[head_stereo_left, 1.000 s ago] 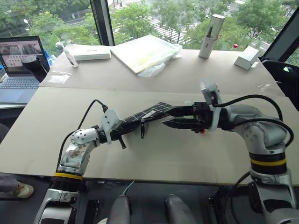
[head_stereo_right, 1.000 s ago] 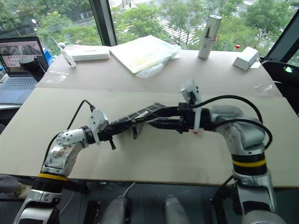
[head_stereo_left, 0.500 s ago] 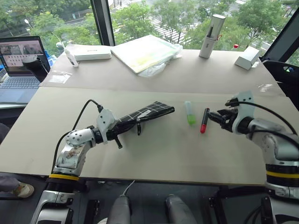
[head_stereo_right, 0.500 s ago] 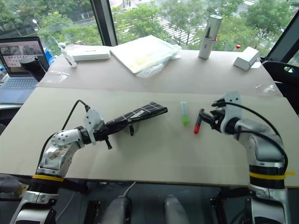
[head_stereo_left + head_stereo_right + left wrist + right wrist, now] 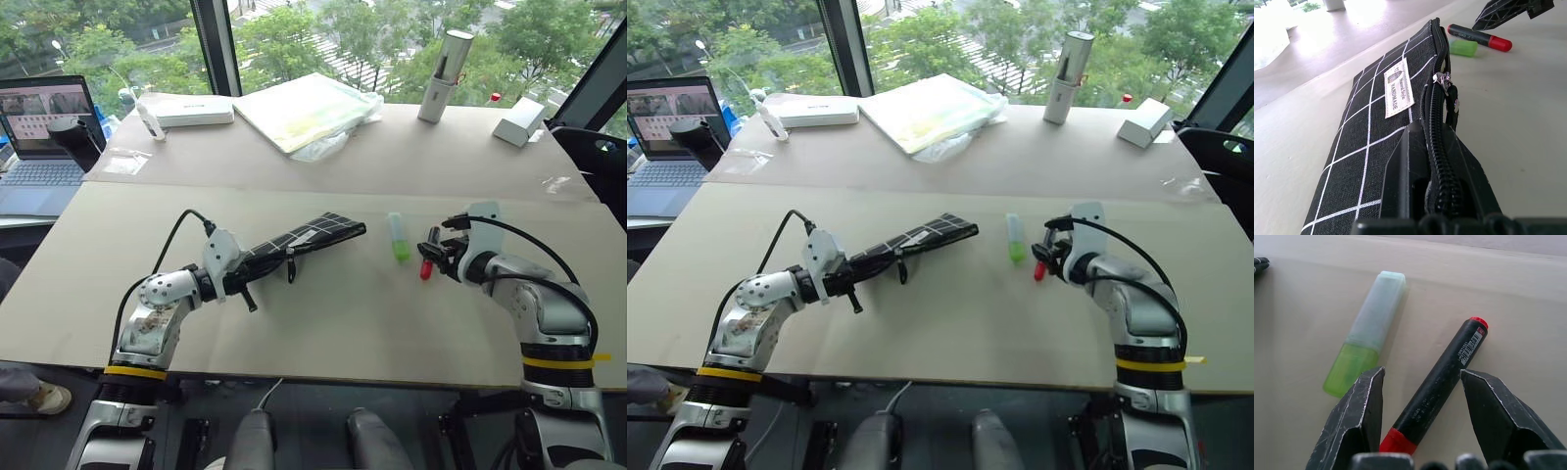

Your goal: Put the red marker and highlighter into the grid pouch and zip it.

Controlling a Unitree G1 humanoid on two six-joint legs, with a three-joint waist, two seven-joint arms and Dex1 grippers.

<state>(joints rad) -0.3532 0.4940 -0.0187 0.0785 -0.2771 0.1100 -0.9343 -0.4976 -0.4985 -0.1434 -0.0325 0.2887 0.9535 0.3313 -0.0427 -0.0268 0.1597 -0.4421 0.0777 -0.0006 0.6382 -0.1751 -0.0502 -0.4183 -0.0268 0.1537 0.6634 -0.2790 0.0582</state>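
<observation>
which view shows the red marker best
The right wrist view: the red marker lies between the open fingers of the right tool, barcode readable. The eye views show it small; the left wrist view shows it far off behind the grid pouch.

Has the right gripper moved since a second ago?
Yes. The right gripper has swung away from the grid pouch, to the right and down toward the table, and now straddles the red marker with open jaws.

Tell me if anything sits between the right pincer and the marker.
Nothing visible does. The open right pincer already straddles the marker lying on the table; the highlighter lies beside it, outside the fingers.
</observation>
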